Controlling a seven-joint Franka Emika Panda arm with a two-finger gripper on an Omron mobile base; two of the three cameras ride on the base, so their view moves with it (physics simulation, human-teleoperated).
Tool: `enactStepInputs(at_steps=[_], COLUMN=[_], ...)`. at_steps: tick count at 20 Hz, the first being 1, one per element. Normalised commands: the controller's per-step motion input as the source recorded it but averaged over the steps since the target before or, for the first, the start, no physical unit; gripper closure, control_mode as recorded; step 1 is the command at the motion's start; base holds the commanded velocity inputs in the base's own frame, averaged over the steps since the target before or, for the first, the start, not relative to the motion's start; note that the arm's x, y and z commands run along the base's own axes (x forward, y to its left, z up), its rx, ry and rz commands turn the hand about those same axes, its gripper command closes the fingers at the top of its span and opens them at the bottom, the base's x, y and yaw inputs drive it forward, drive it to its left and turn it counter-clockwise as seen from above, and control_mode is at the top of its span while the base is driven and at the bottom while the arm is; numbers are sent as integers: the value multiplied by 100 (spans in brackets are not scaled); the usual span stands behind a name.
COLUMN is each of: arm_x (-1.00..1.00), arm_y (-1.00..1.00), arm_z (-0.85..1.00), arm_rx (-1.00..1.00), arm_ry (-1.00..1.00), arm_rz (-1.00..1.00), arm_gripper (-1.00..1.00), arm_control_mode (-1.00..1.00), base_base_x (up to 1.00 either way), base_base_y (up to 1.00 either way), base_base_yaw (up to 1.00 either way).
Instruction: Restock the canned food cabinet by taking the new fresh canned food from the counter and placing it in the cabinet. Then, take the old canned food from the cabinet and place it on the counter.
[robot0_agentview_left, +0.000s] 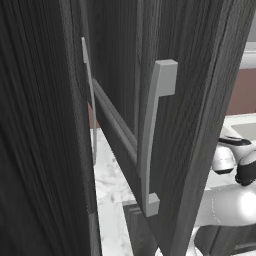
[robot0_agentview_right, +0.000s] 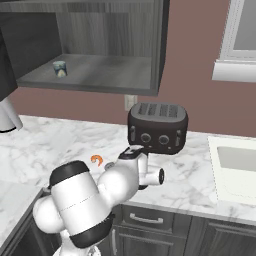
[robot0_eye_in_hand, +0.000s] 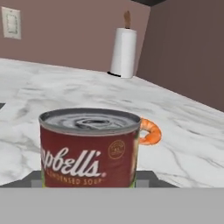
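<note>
can: one red soup can (robot0_eye_in_hand: 89, 146) stands upright on the counter (robot0_eye_in_hand: 183, 131), dead ahead of the gripper (robot0_eye_in_hand: 92, 178) and very close in the hand view. Long axis vertical, lid up.
jaws: one fingertip (robot0_eye_in_hand: 37, 178) shows at the can's left side and one at its right, so the can sits between them. Whether they have clamped or just bracket it, the frames cannot tell.
key relation: can centred between the fingers, fingers low on its body. Judgement: the next move is closing on it and lifting straight up; no sideways correction looks needed.
shrimp: one orange shrimp (robot0_eye_in_hand: 150, 132) just behind the can on its right, apparently touching or nearly so. It also shows on the counter (robot0_agentview_right: 45, 140) in the right base view (robot0_agentview_right: 96, 160). Could get nudged on the lift.
cabinet: upper cabinet (robot0_agentview_right: 161, 45) open, above the counter to the left of the toaster (robot0_agentview_right: 157, 127). One small can (robot0_agentview_right: 60, 68) on its shelf, far left, probably the old one.
door: open door with a pale bar handle (robot0_agentview_left: 152, 135) close in front of the left base camera.
paper towel roll: one (robot0_eye_in_hand: 123, 52), far end of the counter.
counts: two cans, one shrimp, one toaster, one roll.
</note>
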Motion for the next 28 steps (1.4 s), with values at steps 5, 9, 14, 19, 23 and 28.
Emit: enactStepInputs(at_steps=[5,9,14,19,23,28], arm_x=[0,0,-5,-20,-44,-64], arm_y=[-6,-23,-11,-27,-32,-11], arm_z=[-5,0,17,41,94,100], arm_rx=[0,0,0,0,0,-4], arm_ry=[-5,0,0,0,0,0], arm_rz=[0,0,0,0,0,0], arm_gripper=[-100,-100,-100,-100,-100,-100], arm_control_mode=[-100,-100,-100,-100,-100,-100], base_base_x=[0,0,0,0,0,0], base_base_y=[0,0,0,0,0,0], base_base_yaw=[0,0,0,0,0,0])
